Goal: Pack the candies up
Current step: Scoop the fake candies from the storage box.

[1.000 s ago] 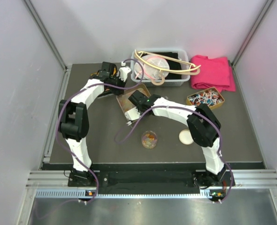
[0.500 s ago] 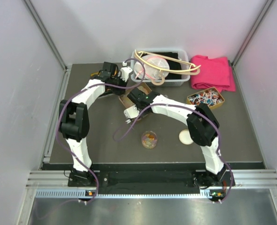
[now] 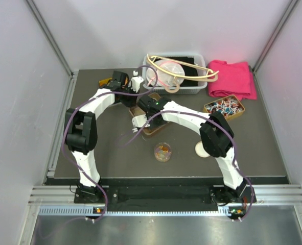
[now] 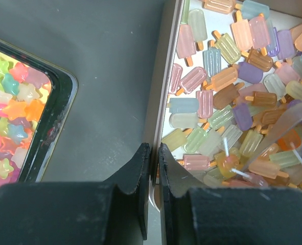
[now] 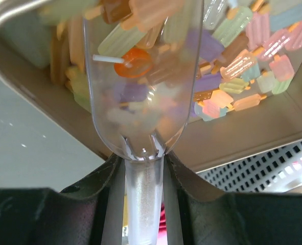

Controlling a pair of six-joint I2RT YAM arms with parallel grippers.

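Since a second ago both wrists have moved only slightly, and the right one is still over the tin. The candies [image 4: 227, 76], small translucent ice-lolly-shaped gummy pieces in pink, yellow, orange, pale blue and violet, lie heaped in a shallow gold-coloured metal tin [image 4: 161, 92] at the middle of the dark grey table [image 3: 115, 163]. The right gripper [image 5: 140, 173] has its jaws clamped narrowly on the handle of a clear plastic scoop [image 5: 140, 76], whose bowl reaches down among the candies; an orange round piece on a white stick [image 5: 136, 62] shows at the bowl, though whether it lies inside or behind the clear wall I cannot tell. The left gripper [image 4: 153, 153] has its jaws almost closed, pinching the tin's thin side wall between them. Just beside that tin lies a dark-rimmed tray [image 4: 53, 117] of bright star-shaped sweets [image 4: 13, 102]. Nearer the arm bases stand a small clear cup [image 3: 163, 151] holding a few orange pieces and, apart to its right, a round white lid [image 3: 202, 149]. Farther back are a gold tin of twist-wrapped sweets [image 3: 224, 107], a folded pink cloth [image 3: 232, 79] and a light grey plastic basket [image 3: 191, 88].
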